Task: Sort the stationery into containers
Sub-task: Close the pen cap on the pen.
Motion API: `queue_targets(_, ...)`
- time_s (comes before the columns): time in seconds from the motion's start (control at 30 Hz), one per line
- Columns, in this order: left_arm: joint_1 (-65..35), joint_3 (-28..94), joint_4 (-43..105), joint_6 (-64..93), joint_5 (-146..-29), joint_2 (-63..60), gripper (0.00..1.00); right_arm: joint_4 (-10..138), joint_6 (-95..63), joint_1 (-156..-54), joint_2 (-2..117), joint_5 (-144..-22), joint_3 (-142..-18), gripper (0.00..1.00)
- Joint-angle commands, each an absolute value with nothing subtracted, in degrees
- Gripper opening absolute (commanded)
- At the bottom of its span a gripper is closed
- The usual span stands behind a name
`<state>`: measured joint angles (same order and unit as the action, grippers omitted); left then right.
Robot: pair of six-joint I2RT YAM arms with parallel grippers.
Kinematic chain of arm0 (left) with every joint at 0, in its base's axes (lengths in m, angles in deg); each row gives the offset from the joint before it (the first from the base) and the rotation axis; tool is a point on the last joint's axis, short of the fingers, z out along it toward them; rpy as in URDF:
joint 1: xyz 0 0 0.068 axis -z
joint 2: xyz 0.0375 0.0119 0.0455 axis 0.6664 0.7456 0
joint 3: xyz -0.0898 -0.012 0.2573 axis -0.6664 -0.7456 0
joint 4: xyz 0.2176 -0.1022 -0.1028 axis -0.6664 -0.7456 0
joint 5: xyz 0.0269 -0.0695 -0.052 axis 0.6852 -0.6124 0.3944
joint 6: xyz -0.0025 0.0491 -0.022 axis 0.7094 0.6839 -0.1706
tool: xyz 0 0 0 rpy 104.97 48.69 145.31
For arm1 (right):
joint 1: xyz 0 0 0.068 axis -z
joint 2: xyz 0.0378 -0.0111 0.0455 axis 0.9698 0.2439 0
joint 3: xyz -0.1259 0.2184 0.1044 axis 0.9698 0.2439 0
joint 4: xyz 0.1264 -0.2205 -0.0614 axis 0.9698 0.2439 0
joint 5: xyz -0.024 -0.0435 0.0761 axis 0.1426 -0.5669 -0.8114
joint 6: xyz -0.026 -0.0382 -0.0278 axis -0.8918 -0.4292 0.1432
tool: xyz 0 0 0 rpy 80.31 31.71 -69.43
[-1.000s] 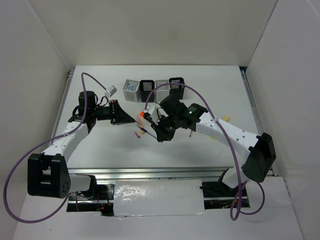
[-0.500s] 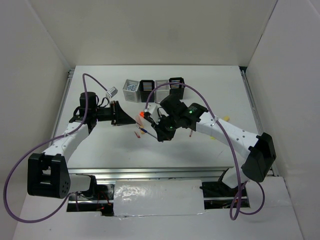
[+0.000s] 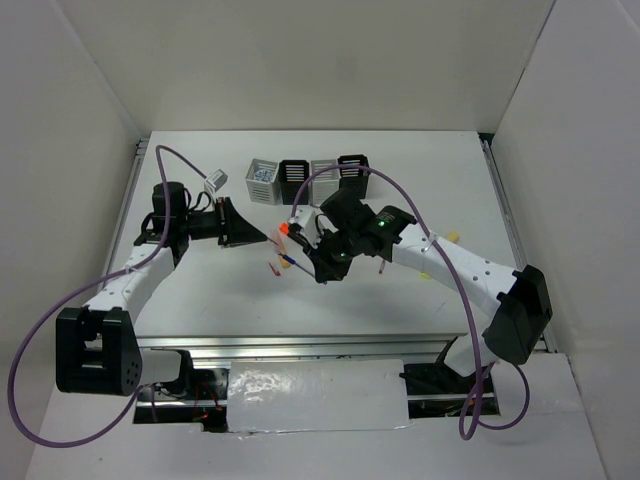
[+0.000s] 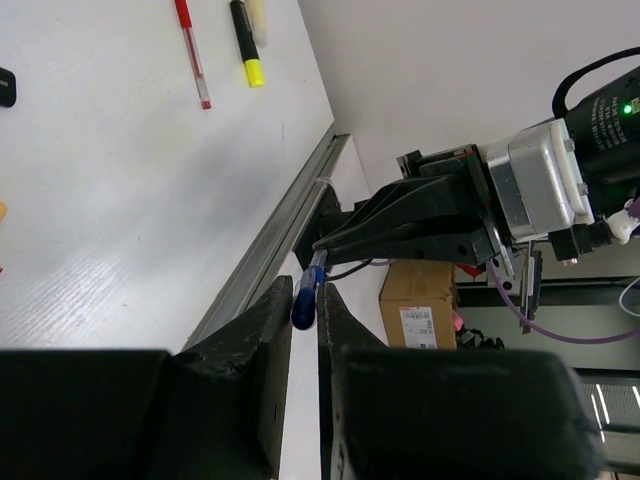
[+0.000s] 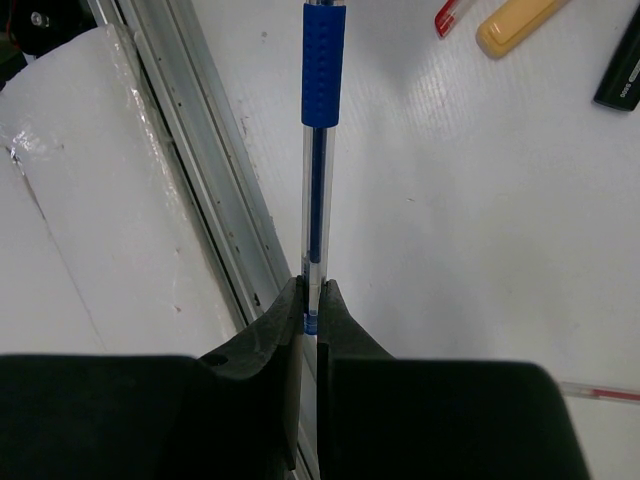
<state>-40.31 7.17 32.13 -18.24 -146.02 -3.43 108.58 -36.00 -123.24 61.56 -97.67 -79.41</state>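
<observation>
Rearward, four joined cups [image 3: 322,178], leftmost grey cup [image 3: 261,194] holding bluish bits [image 3: 263,175]

We find no text, brand, number or sign that we can read in any view. Among the printed matter is a white label [image 4: 424,321] on the side of a brown cardboard box [image 4: 428,300], seen past the tabletop's edge in the left wrist view, and its dark print is too small and blurred for us to make out.
</observation>
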Motion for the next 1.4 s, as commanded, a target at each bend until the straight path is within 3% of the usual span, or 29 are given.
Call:
queue_targets(0.0, -40.56, 6.42, 35.19, -19.54, -147.42, -4.41, 0.0, 107.2, -35.64, -122.9, 59.93, -98.41, -79.87, 0.0)
queue_targets(1.37, -39.24, 4.84, 35.81, -20.51, -145.75, -6.26, 0.0, 107.12, -35.47, -122.99, 60.81, -98.76, -80.3, 0.0)
